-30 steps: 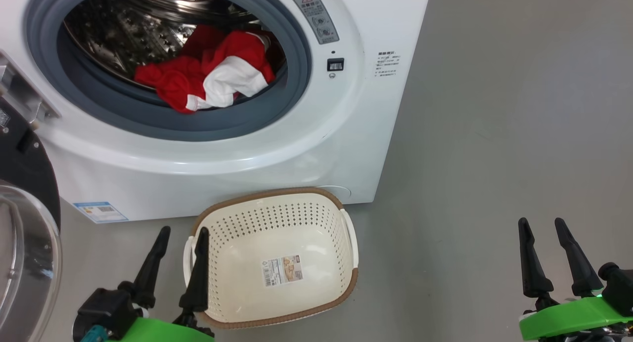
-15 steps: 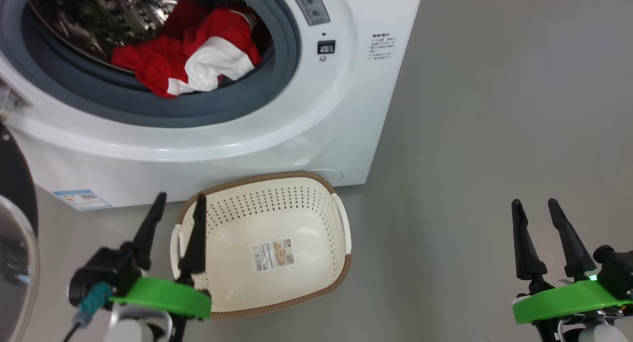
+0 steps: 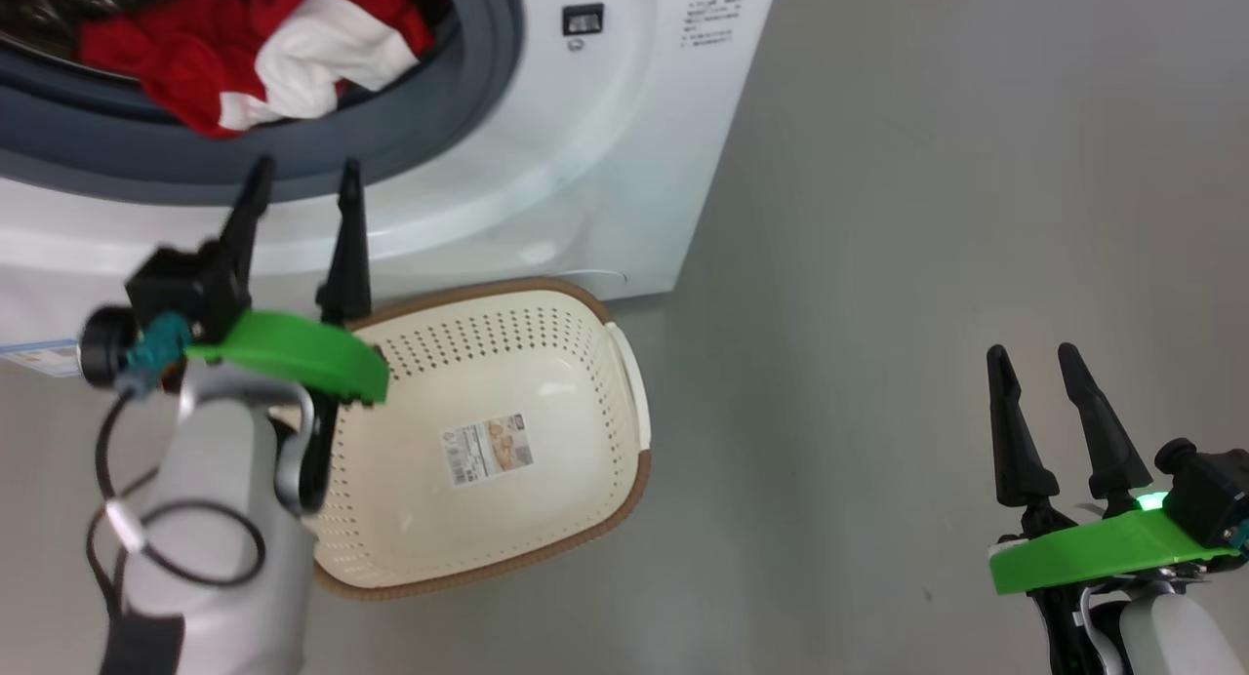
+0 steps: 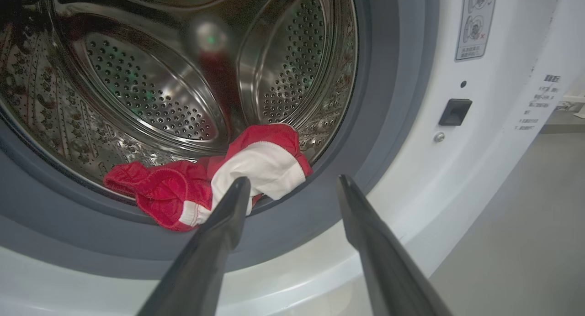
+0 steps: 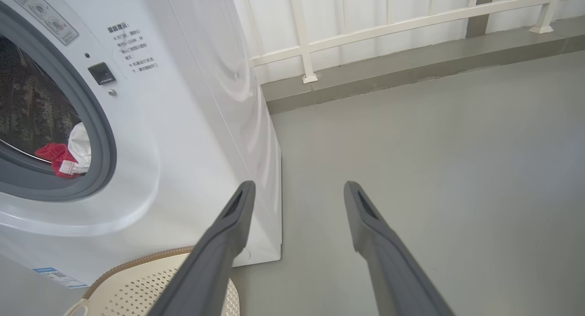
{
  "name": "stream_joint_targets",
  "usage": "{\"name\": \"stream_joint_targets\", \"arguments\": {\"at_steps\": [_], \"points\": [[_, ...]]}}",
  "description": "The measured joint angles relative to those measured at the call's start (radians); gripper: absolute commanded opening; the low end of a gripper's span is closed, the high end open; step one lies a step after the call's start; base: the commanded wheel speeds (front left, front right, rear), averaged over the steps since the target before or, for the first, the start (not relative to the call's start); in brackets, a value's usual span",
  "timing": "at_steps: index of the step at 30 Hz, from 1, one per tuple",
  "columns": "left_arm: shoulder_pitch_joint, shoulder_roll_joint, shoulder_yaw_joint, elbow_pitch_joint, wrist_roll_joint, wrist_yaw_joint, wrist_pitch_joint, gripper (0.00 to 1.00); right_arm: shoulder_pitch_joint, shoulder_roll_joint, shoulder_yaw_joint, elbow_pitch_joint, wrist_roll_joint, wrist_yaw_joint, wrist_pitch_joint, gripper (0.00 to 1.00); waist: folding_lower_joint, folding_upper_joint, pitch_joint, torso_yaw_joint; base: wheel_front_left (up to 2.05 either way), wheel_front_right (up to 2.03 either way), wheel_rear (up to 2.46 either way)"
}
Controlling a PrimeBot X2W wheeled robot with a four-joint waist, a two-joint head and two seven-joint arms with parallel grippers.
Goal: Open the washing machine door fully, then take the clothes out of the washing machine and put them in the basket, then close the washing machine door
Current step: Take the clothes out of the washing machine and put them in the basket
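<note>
Clothes, red with white panels, bunched at the front lip of the steel drum, hem spilling onto the grey rubber ring of the washing machine. Left claw just outside that opening, fingers spread wide with nothing between them, pointing at the bundle. In the wrist view, one fingertip overlapping the white panel, contact impossible to judge. Basket on the floor against the machine's front, below the clothes, paper label on its bottom, far left corner under the left claw's green mount. Right claw well apart to the right over the floor, fingers likewise spread, holding nothing.
</note>
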Motion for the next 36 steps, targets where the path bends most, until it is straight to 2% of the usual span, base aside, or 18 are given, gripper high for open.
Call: {"name": "stream_joint_targets", "arguments": {"at_steps": [12, 21, 27, 36], "points": [[-0.328, 0.025, 0.059, 0.262, 0.020, 0.044, 0.000, 1.00, -0.061, 0.006, 0.014, 0.000, 0.010, 0.000, 0.000, 1.00, 0.0000, 0.0000, 0.114, -0.073, 0.00, 0.00, 0.00], [-0.522, 0.081, 0.081, 0.454, 0.023, 0.085, 0.000, 1.00, -0.092, 0.010, 0.041, 0.000, 0.028, 0.000, 0.000, 1.00, 0.0000, 0.0000, 0.182, -0.126, 0.00, 0.00, 0.00], [-0.629, 0.112, 0.087, 0.567, 0.030, 0.119, 0.000, 1.00, -0.114, 0.012, 0.067, 0.000, 0.053, 0.000, 0.000, 1.00, 0.0000, 0.0000, 0.228, -0.160, 0.00, 0.00, 0.00], [-0.690, 0.168, 0.083, 0.690, 0.032, 0.163, 0.018, 1.00, -0.134, 0.014, 0.077, -0.003, 0.061, 0.000, 0.000, 1.00, 0.0000, 0.0000, 0.263, -0.193, 0.00, 0.00, 0.00]]}}
